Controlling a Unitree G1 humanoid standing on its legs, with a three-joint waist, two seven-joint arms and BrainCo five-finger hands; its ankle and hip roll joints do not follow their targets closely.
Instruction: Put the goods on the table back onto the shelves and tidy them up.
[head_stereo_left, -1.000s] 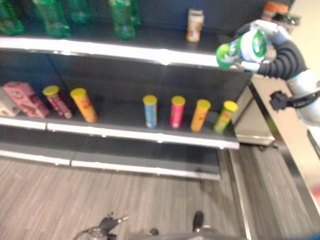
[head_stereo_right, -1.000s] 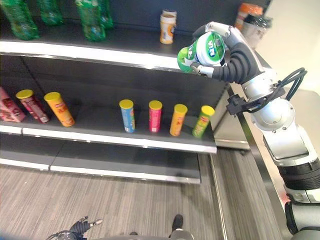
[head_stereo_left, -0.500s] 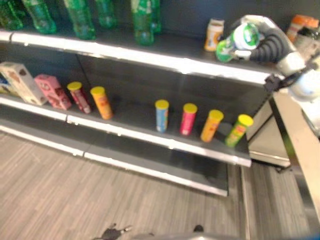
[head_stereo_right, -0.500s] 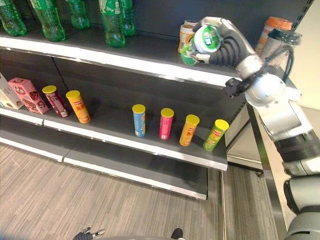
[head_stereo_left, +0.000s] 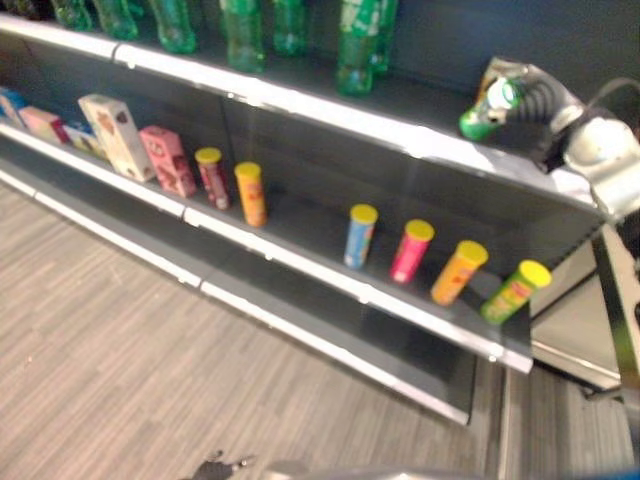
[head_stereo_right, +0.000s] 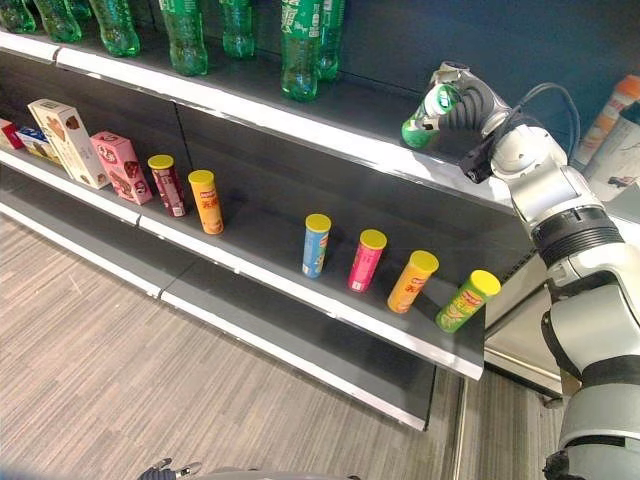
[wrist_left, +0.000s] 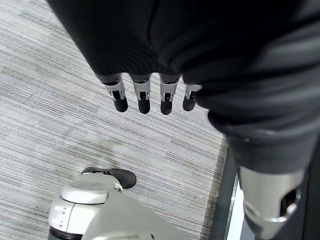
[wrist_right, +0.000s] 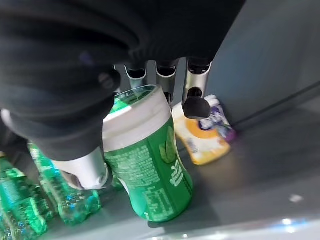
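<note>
The right hand (head_stereo_right: 462, 96) grips a green can (wrist_right: 149, 170) at the right end of the top shelf (head_stereo_right: 330, 125). Its fingers (wrist_right: 195, 102) curl over the can's white top from behind and the thumb presses its side. The can stands tilted, its base on or just above the shelf. Just behind it lies a small orange-and-white pack (wrist_right: 202, 132), and green bottles (head_stereo_right: 302, 45) stand further left. The left hand (wrist_left: 150, 95) hangs over the floor (wrist_left: 60, 125), fingers straight and empty.
</note>
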